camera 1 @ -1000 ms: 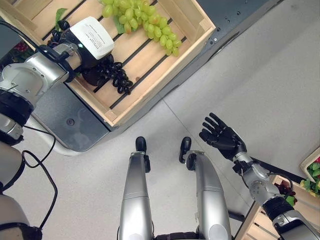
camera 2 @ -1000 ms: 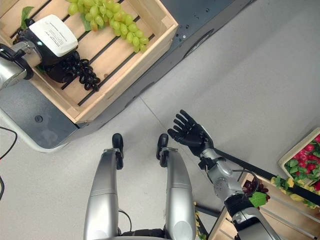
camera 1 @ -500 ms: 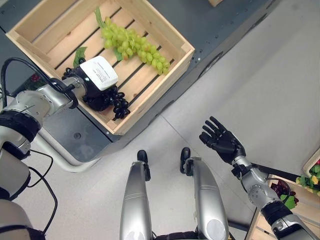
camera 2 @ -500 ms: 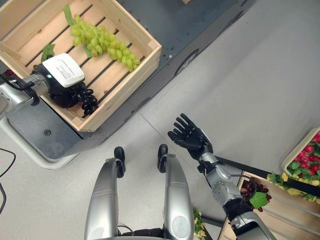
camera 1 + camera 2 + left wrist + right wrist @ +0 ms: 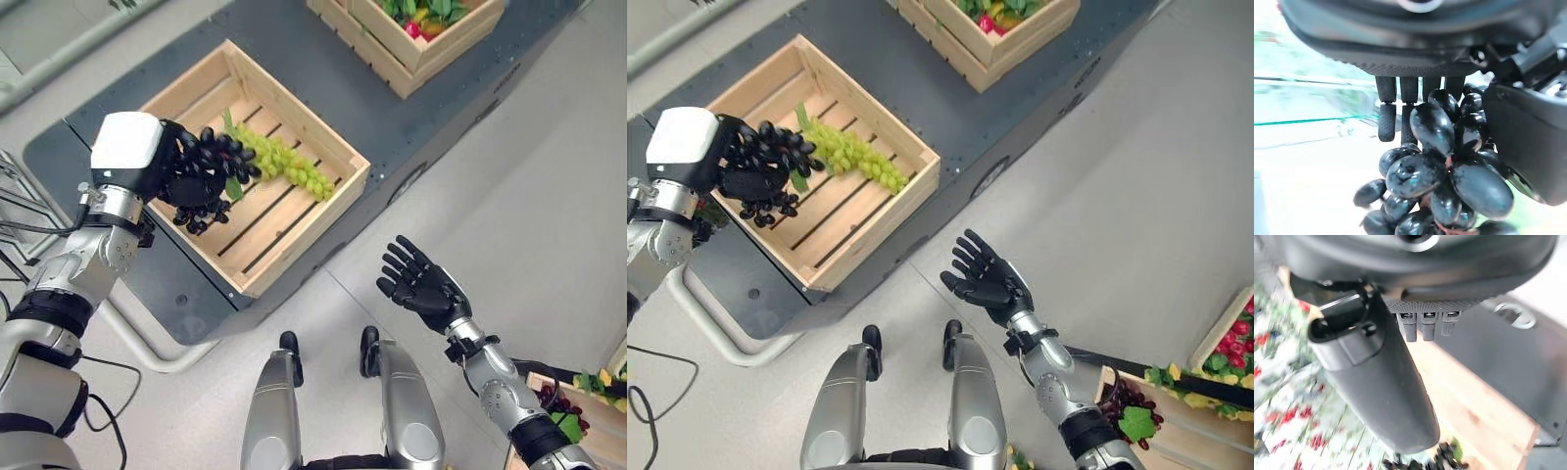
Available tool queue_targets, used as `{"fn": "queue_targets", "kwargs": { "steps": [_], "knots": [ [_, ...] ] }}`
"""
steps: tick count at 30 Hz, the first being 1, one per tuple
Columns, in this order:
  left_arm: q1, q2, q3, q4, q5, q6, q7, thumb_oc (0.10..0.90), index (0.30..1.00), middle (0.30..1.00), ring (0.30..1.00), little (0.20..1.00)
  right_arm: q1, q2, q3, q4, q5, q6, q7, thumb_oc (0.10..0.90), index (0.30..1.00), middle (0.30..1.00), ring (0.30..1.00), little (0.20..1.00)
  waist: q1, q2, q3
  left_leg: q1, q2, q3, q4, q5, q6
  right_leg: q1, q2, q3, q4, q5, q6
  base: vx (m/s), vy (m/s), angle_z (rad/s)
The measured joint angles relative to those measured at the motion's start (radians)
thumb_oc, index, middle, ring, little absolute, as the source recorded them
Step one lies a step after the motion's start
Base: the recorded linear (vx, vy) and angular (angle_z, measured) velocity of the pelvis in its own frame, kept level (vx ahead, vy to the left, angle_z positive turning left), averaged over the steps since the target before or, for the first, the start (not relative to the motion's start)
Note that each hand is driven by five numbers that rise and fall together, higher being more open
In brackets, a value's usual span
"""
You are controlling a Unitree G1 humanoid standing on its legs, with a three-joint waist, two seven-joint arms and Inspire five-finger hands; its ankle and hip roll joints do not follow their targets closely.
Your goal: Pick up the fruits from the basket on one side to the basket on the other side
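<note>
Where the pale grey floor meets it, a dark grey platform surface with rounded corners runs slantwise across the upper part of the head views. A light line crosses the floor beyond the platform's near edge.

Wooden slatted crate sits on the surface near its near edge. Inside, along the crate's far side, lies a bunch of green grapes with a leaf.

Left hand, white-backed, is raised over the crate's left part, fingers curled round a bunch of black grapes. Some berries hang below the palm, clear of the slats as far as can be judged. Left wrist view shows the dark berries packed between thumb and fingers.

Second wooden crate stands further along the surface toward its far end, holding red fruit and green leaves. It is well apart from the first crate.

Right hand is held up over bare floor, palm up, fingers spread and holding nothing.

At the lower right of the head views, another wooden crate holds a dark grape bunch with a green leaf. Beyond it, a further box has red berries and greenery.
</note>
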Motion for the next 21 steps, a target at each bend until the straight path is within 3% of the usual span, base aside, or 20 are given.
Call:
{"fn": "queue_targets", "kwargs": {
  "steps": [4,6,11,18,21],
  "knots": [
    [0.009,-0.037,0.074,-0.003,-0.199,0.002,-0.07,0.4,0.3,0.3,0.3,0.3,-0.005,-0.002,0.001,-0.022,-0.081,0.011,0.006,0.8,0.9,0.9,0.9,0.9,0.0,0.016,-0.011,0.098,-0.001,0.006,-0.071,0.009,0.001,0.093,0.004,-0.002,-0.062,0.006,0.009,0.09,-0.069,-0.02],
    [0.018,-0.067,0.115,-0.018,-0.316,0.002,-0.119,0.4,0.3,0.3,0.3,0.3,-0.006,-0.016,0.0,-0.028,-0.132,0.031,0.005,0.8,0.9,0.9,0.9,0.9,0.001,0.036,-0.024,0.141,-0.001,0.007,-0.116,0.018,0.002,0.137,0.006,-0.006,-0.107,0.016,0.013,0.07,-0.09,0.0],
    [0.036,-0.148,0.149,-0.055,-0.586,0.033,-0.278,0.4,0.3,0.3,0.3,0.3,-0.003,-0.024,0.016,-0.043,-0.202,0.093,0.005,0.8,0.9,0.9,0.9,0.9,-0.001,0.076,-0.099,0.288,-0.01,0.008,-0.334,0.096,0.002,0.275,0.022,-0.026,-0.296,0.076,0.024,0.07,-0.104,0.04],
    [0.036,-0.252,0.149,-0.099,-0.827,0.08,-0.414,0.4,0.3,0.3,0.3,0.3,-0.111,-0.063,0.076,-0.094,-0.199,0.159,0.01,0.8,0.9,0.9,0.9,0.9,-0.002,0.084,-0.178,0.411,-0.008,0.001,-0.505,0.155,0.001,0.409,0.046,-0.043,-0.478,0.131,0.031,0.01,-0.1,0.06],
    [0.036,-0.277,0.145,-0.103,-0.858,0.081,-0.445,0.4,0.3,0.3,0.3,0.3,-0.183,-0.05,0.081,-0.098,-0.198,0.179,0.01,0.8,0.9,0.9,0.9,0.9,-0.001,0.083,-0.196,0.436,-0.007,0.0,-0.542,0.169,0.001,0.454,0.054,-0.045,-0.554,0.164,0.035,0.0,-0.092,0.01]
  ]
}}
